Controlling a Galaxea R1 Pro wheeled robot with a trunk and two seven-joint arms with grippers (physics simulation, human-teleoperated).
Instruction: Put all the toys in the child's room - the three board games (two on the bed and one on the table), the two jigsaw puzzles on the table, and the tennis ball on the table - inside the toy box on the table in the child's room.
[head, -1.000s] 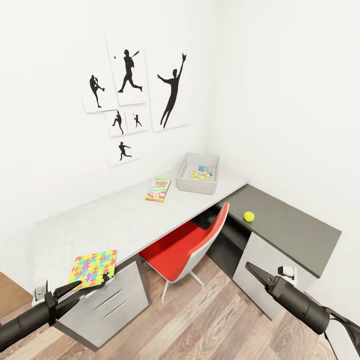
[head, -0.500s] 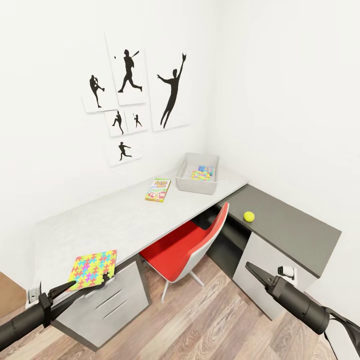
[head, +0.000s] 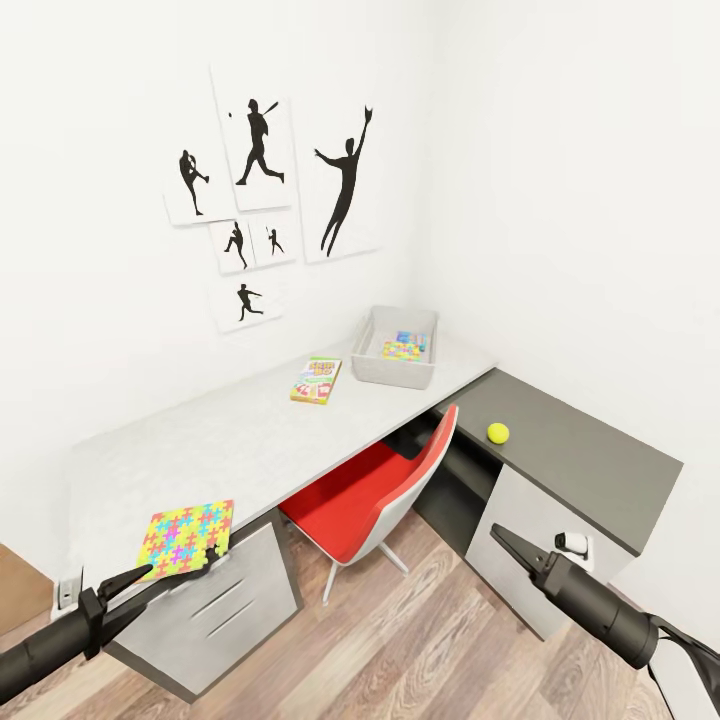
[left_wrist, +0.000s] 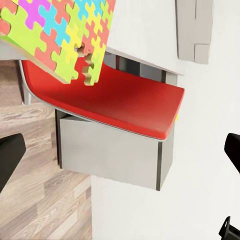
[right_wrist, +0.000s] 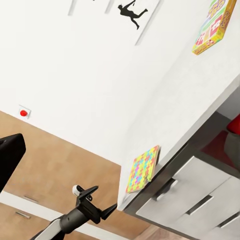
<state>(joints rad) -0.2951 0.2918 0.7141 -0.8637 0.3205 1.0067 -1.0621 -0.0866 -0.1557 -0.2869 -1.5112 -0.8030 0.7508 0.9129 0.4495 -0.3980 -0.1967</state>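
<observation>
The left hand (head: 150, 578) is spread, and the puzzle (head: 187, 538) lies on the worktop (head: 250, 440) edge just beyond its fingertips. The right hand (head: 505, 542) is open, well apart from the ball (head: 498, 432) and the toy box (head: 395, 347) beyond it.

Bare white table (head: 240, 440) between jigsaw puzzle (head: 187, 537) and Skip-Bo box (head: 316, 379) — open passage, red chair (head: 375, 495) fills the kneehole
</observation>
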